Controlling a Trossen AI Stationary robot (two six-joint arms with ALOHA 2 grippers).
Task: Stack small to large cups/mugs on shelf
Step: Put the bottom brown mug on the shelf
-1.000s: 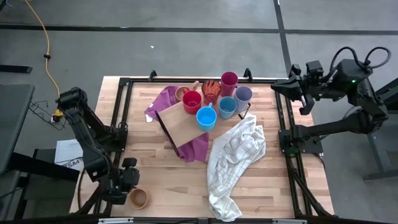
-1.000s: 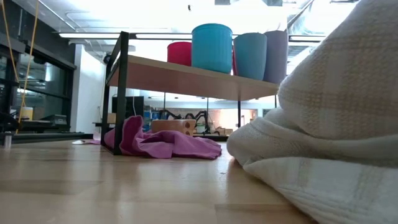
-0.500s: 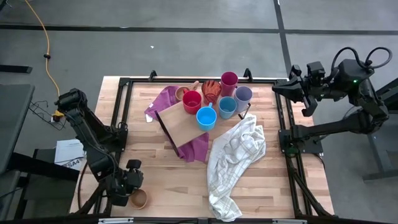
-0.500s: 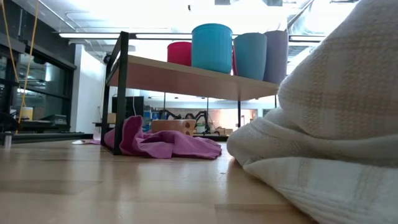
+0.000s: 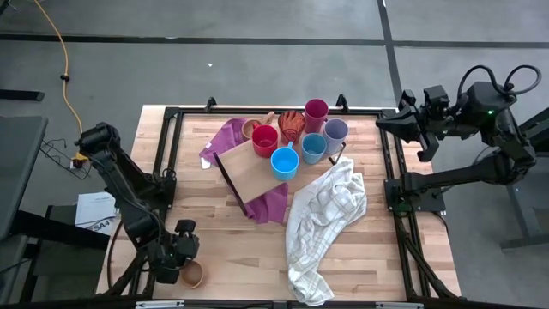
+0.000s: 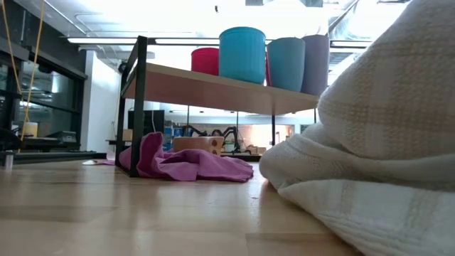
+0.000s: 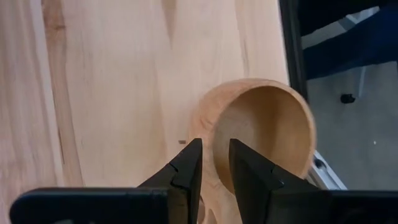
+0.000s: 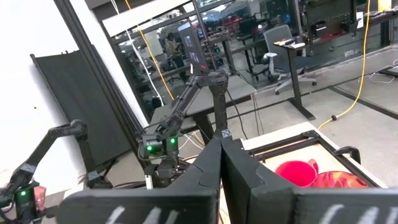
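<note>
Left end effector (image 7: 214,165) is part open above the tan cup's (image 7: 261,134) rim at the bench (image 5: 386,249) corner; right end effector (image 8: 221,152) is idling closed; no legible writing, apparently.

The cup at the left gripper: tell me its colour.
Tan, like light wood. The cup shows best in the left wrist view.

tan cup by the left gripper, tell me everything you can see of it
The tan cup is a small round cup with a wood-like, matte tan look and a lighter hollow inside. It looks upright with its mouth open upward and nothing in it. It sits on the light-wood table at the near left corner, close to the table's black edge rail, far from the other cups on the shelf. The left gripper has its two dark fingers part open above the cup's rim, not gripping it. Part of a handle shows by the fingers.
</note>
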